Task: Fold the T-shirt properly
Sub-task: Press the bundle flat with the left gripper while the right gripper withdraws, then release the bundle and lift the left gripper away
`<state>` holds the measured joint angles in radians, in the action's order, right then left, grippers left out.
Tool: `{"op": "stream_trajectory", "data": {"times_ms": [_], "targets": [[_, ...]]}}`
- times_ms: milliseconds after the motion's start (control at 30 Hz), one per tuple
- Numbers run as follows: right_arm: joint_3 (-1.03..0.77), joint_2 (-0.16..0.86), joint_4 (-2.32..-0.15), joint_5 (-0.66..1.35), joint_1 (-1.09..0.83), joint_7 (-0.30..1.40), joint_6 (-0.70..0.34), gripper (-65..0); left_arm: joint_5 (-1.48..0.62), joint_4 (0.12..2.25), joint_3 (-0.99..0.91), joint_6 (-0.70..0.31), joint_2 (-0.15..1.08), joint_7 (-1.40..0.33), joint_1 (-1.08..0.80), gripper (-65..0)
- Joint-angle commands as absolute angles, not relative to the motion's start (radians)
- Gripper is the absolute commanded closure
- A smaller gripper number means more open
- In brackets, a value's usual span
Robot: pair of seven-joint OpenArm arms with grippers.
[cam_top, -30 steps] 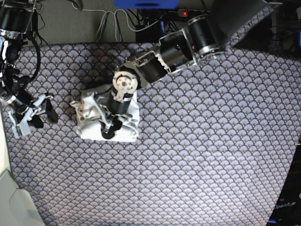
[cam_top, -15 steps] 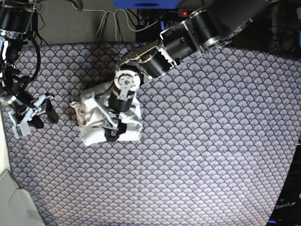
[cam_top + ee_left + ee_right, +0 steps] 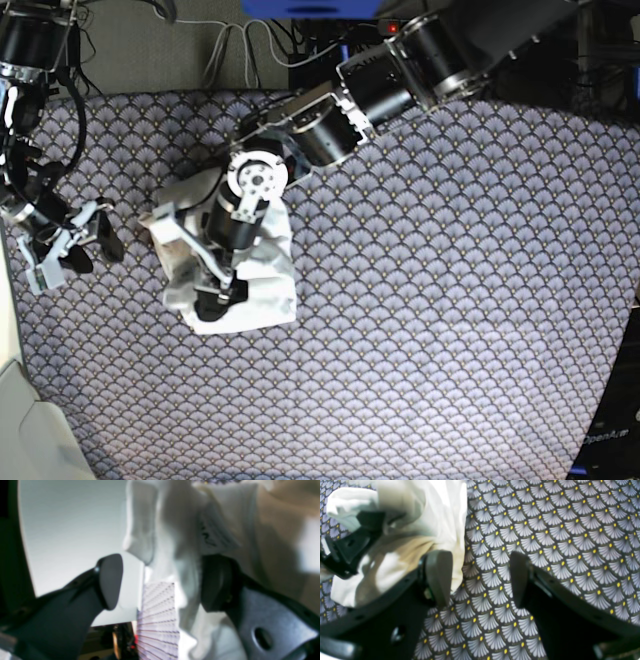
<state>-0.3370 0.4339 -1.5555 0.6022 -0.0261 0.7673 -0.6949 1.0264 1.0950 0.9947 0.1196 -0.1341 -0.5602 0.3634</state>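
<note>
A tabletop covered in a grey fan-scale patterned cloth with yellow dots fills the scene, cables trailing past its far edge. Left of the garment, the right gripper hangs over bare cloth, jaws spread and empty. The plain white, wrinkly cotton T-shirt lies bunched in a compact folded bundle left of the tabletop's centre. Directly above the T-shirt, the left gripper has its jaws parted, loose fabric draped between them and brushing one pad. The fold looks nearly finished: next, lift clear without dragging cloth, then flatten the lumpy edges.
</note>
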Motion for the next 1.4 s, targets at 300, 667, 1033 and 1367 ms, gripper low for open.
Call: {"op": "stream_trajectory", "data": {"times_ms": [300,667,1033,1367], "targets": [[-0.343,0.452,-1.573,0.618,-0.005,0.745,-0.698,-36.9,1.119,1.233,0.862,0.134,-0.157,-0.559,0.355,-46.6],[-0.343,0.450,-1.575,0.619,-0.004,0.745,-0.698,-36.9,1.115,1.328,0.777,0.137,-0.134,-0.559,0.295,-46.6],[-0.306,0.435,-1.679,0.621,0.021,0.746,-0.698,-35.2,1.119,1.549,0.472,0.133,-0.031,-0.562,0.171,-46.5],[-0.128,0.341,-1.699,0.618,0.125,0.746,-0.698,-4.9,1.113,1.658,0.117,0.131,-0.007,-0.562,-0.068,-44.8]]}}
